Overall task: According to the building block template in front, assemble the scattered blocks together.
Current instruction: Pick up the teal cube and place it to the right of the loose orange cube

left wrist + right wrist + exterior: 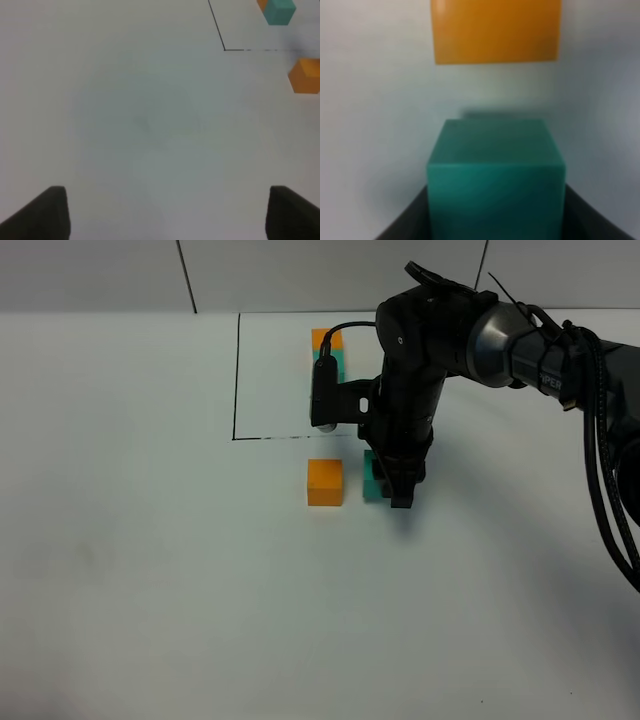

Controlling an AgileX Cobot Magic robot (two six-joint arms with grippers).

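In the middle of the high view, the right end effector is clamped on the teal cube. The cube is held slightly above the white desk just right of the orange cube, with a gap between them. Above both, the template pair lies inside a black outline. The left end effector has its fingers wide apart above the desk. White lettering on the right arm is too small to read.
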